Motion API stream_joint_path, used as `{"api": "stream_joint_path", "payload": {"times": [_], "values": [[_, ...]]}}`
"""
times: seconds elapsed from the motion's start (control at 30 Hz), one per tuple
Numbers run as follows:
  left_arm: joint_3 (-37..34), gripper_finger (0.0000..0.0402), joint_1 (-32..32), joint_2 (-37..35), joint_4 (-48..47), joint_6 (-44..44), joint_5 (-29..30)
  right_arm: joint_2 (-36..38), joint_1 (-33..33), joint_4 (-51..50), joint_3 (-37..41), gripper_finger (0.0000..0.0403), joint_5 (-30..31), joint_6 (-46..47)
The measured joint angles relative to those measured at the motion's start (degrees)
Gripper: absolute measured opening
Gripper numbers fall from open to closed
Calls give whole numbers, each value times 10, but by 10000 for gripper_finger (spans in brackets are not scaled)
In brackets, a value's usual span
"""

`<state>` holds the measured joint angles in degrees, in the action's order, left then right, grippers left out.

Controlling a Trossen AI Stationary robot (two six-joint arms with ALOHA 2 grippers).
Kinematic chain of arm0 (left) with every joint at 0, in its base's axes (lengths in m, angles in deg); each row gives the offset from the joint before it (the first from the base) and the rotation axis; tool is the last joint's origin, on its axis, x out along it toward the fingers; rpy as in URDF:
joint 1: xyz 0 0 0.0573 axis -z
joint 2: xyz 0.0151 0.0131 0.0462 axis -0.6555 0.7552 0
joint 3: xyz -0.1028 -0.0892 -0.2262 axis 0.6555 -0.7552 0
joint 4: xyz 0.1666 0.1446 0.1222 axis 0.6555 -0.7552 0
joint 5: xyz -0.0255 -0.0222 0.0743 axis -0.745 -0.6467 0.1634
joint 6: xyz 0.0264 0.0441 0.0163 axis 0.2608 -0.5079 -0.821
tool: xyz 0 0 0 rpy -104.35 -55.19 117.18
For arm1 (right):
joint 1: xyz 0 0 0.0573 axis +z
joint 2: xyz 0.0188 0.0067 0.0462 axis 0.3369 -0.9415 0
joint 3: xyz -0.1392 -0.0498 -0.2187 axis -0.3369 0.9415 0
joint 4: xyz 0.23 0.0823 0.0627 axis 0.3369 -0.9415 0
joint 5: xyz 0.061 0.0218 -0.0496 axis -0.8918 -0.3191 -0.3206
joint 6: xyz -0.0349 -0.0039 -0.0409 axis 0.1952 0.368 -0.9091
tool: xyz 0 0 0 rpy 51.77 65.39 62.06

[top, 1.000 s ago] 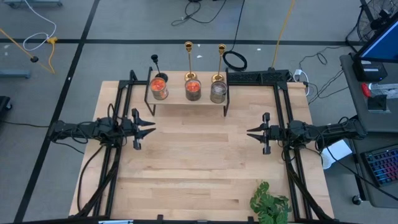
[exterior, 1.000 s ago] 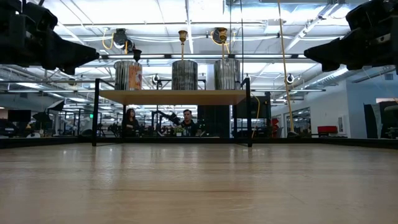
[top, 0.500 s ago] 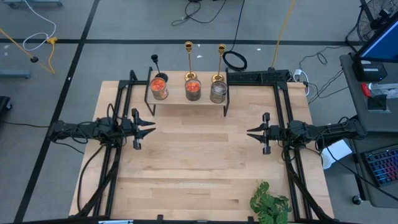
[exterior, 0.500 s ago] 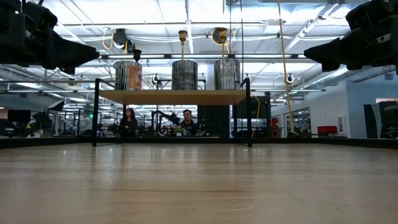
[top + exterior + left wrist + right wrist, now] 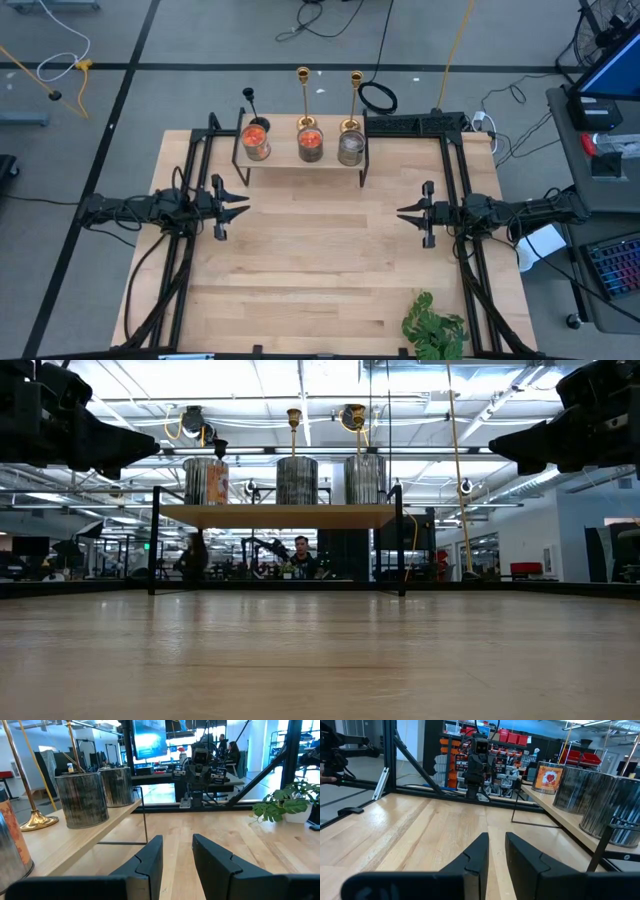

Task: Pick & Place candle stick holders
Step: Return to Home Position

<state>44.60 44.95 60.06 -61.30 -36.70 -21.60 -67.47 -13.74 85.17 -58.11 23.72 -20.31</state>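
Three candle stick holders stand on their round bases at the back of a raised wooden shelf [image 5: 300, 160] at the table's far edge. They are a short black one [image 5: 249, 97], a gold one [image 5: 303, 80] and another gold one [image 5: 356, 82]. Three jars stand in front of them. My left gripper [image 5: 246, 205] hovers open and empty over the table's left side, pointing right. My right gripper [image 5: 399, 213] hovers open and empty over the right side, pointing left. Both are nearer than the shelf, and their fingers stand a narrow gap apart in the left wrist view [image 5: 177, 842] and the right wrist view [image 5: 496, 840].
The jars are red-orange [image 5: 256, 141], red-orange [image 5: 310, 143] and grey [image 5: 351, 147]. The shelf stands on thin black legs [image 5: 145, 817]. A potted plant [image 5: 433, 325] sits at the near right edge. Black frame rails [image 5: 190, 170] run along both table sides. Bare wood [image 5: 320, 250] lies between the grippers.
Both arms have kept still. A person in the room behind the table has walked a little to the left in the low view.
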Motion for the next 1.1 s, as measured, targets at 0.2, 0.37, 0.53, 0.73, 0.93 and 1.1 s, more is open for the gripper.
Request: {"api": "stream_joint_path", "payload": {"times": [0.2, 0.37, 0.53, 0.73, 0.93, 1.1], "values": [[0, 113, 0, 0, 0, 0, 0, 0, 0, 0, 0, 59, 0, 0], [0, 113, 0, 0, 0, 0, 0, 0, 0, 0, 0, 59, 0, 0], [0, 113, 0, 0, 0, 0, 0, 0, 0, 0, 0, 59, 0, 0], [1, 113, 0, 0, 0, 0, 0, 0, 0, 0, 0, 59, 0, 0], [1, 113, 0, 0, 0, 0, 0, 0, 0, 0, 0, 59, 0, 0], [1, 113, 0, 0, 0, 0, 0, 0, 0, -2, 0, 59, 0, -24]]}}
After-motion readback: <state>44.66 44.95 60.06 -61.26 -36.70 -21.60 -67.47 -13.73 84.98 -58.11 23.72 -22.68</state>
